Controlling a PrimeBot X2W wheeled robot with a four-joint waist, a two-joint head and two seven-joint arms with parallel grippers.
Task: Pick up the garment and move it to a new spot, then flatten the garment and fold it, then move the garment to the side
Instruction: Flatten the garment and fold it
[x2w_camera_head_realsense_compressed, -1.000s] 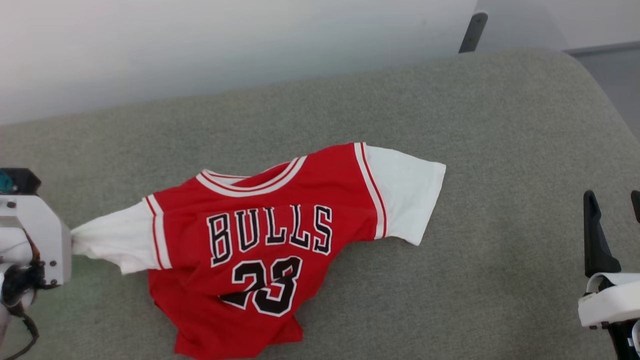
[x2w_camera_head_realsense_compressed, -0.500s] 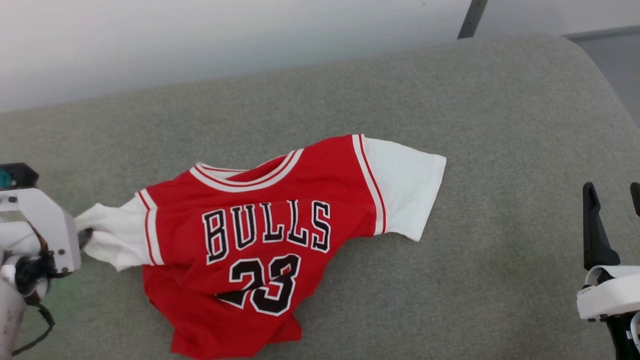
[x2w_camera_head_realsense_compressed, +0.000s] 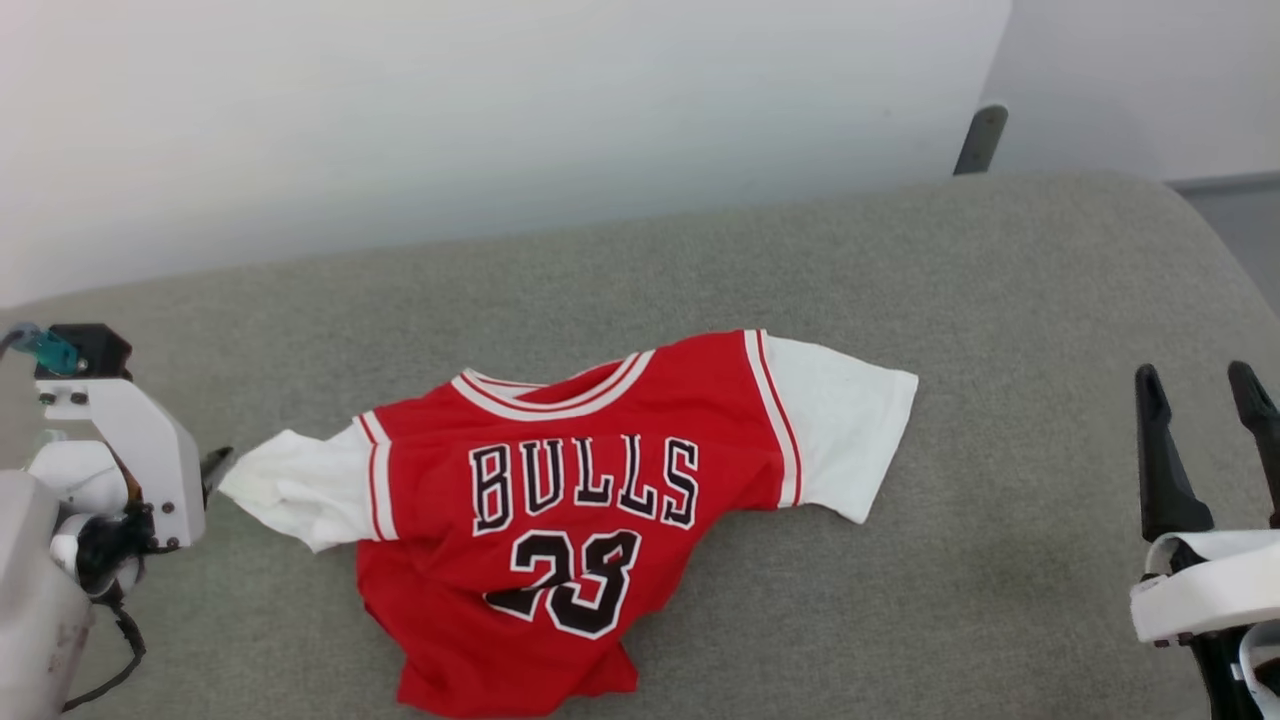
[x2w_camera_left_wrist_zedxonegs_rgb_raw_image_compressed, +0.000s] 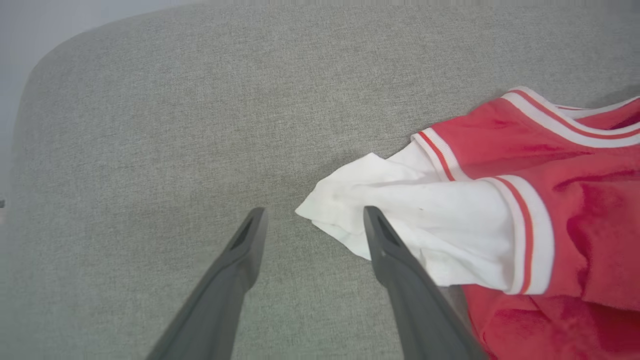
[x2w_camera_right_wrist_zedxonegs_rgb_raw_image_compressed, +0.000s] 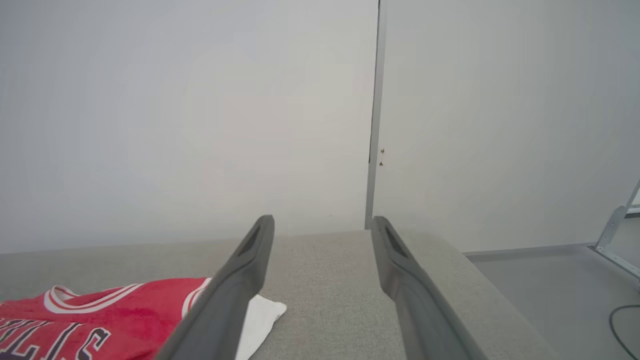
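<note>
Left gripper (x2w_camera_left_wrist_zedxonegs_rgb_raw_image_compressed: 313, 212) has released the Bulls jersey's (x2w_camera_head_realsense_compressed: 560, 500) 9 o'clock sleeve (x2w_camera_left_wrist_zedxonegs_rgb_raw_image_compressed: 405, 215), fingers spread wide; right gripper (x2w_camera_head_realsense_compressed: 1198, 384) stands open, empty.

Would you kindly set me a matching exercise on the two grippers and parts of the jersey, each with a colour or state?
Things:
1 left gripper
2 right gripper
3 BULLS lettering
4 flat sleeve

Descriptions:
a white
b open, well apart from the garment
c black
d open, at the crumpled sleeve tip

Pairs: 1-d; 2-b; 3-c; 4-a
</note>
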